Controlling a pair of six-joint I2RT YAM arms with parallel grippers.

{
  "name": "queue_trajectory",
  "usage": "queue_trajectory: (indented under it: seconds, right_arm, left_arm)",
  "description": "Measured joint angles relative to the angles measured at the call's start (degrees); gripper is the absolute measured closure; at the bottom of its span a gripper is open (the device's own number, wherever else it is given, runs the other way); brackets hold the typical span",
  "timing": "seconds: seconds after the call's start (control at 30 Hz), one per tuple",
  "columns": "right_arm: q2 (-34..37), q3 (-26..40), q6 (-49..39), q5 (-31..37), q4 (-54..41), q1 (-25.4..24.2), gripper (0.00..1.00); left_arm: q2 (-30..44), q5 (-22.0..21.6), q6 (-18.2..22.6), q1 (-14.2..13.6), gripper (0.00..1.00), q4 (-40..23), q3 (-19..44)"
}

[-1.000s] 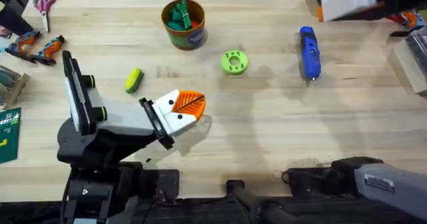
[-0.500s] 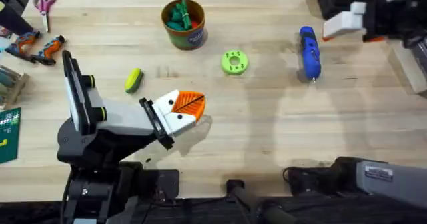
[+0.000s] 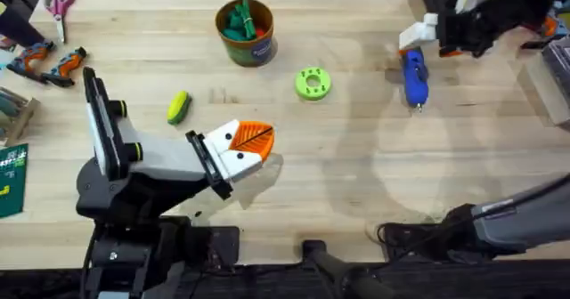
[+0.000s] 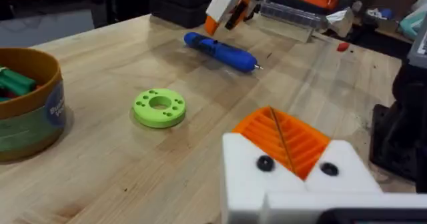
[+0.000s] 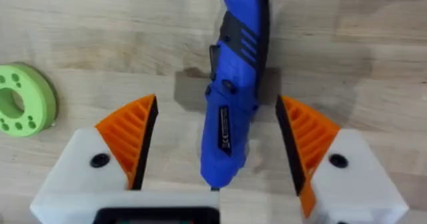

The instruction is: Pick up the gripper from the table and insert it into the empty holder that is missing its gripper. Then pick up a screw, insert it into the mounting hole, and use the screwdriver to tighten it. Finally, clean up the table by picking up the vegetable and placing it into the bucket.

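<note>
The blue screwdriver (image 3: 412, 70) (image 5: 233, 84) lies at the table's far right. My right gripper (image 3: 419, 37) (image 5: 217, 107) is open, one orange pad on each side of the screwdriver's body, and it hovers over the screwdriver's far end (image 4: 223, 7). My left gripper (image 3: 248, 144) (image 4: 283, 144) rests shut near the table's front left. An orange ribbed gripper wedge (image 4: 277, 134) sits in its white holder (image 4: 293, 177). The yellow and green vegetable (image 3: 179, 106) lies on the table to the left of that arm's fingers. The bucket (image 3: 255, 52) (image 4: 33, 117) stands at the back centre with teal pieces inside. The screw is out of view.
A lime-green ring (image 3: 312, 83) (image 4: 159, 107) (image 5: 20, 101) lies between bucket and screwdriver. Scissors (image 3: 59, 5) and orange-handled tools (image 3: 49, 60) sit at the far left. Boxes and clutter (image 3: 552, 76) line the right edge.
My right gripper has moved left and come down from the far right corner until it straddles the screwdriver. The left arm and the table objects have not moved.
</note>
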Motion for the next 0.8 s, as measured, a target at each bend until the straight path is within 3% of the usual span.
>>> queue_trajectory:
  seconds: [0.23, 0.53, 0.8]
  right_arm:
    - [4.89, 0.54, -0.46, 0.38, 0.01, 0.02, 0.01]
    - [11.16, 11.61, -3.13, 2.83, -7.72, 1.29, 0.01]
    - [15.37, 12.55, -4.44, 4.49, -6.32, 2.16, 0.01]
  left_arm:
    - [0.02, 0.0, 0.0, 0.0, 0.996, 0.0, 0.0]
    - [0.02, -0.02, 0.0, 0.0, 0.996, 0.0, 0.0]
    - [0.02, -0.02, 0.02, 0.0, 0.996, 0.0, 0.0]
